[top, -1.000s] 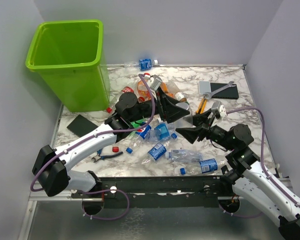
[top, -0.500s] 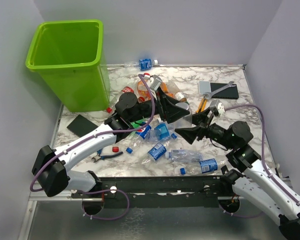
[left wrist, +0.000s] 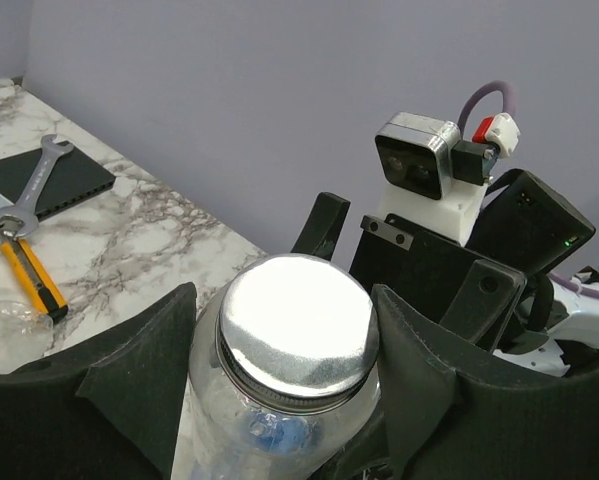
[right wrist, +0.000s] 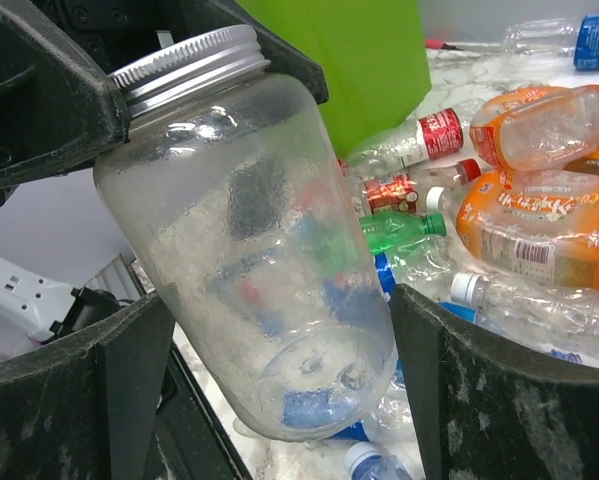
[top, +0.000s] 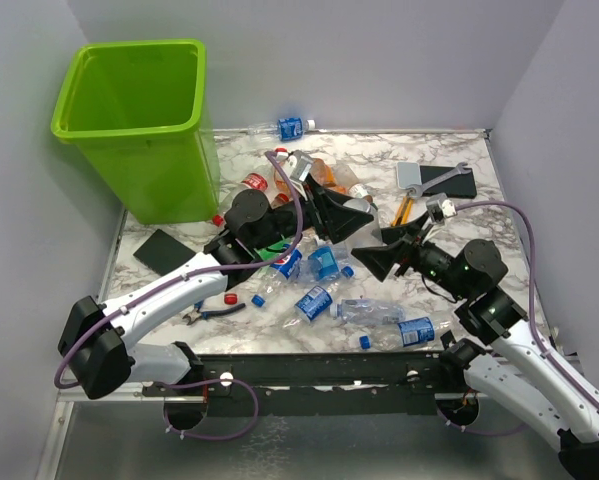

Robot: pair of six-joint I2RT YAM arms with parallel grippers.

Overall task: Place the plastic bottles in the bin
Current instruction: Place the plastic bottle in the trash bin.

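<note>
Left gripper (left wrist: 284, 400) clamped on neck of clear silver-lidded jar (left wrist: 297, 325); jar tilted above plastic bottles (top: 319, 290), base toward right gripper (right wrist: 289, 400); its jaws spread wide, flanking base, seemingly clear; lime-green bin (top: 169, 170) far left, left arm nearer.

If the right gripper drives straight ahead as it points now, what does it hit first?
The clear jar in the left gripper; its base sits between the right gripper's open fingers.

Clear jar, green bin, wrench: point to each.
clear jar (right wrist: 264, 255), right wrist view, middle of its frosted body
green bin (top: 167, 172), top external view, front wall
wrench (left wrist: 30, 183), left wrist view, middle of its shaft
</note>
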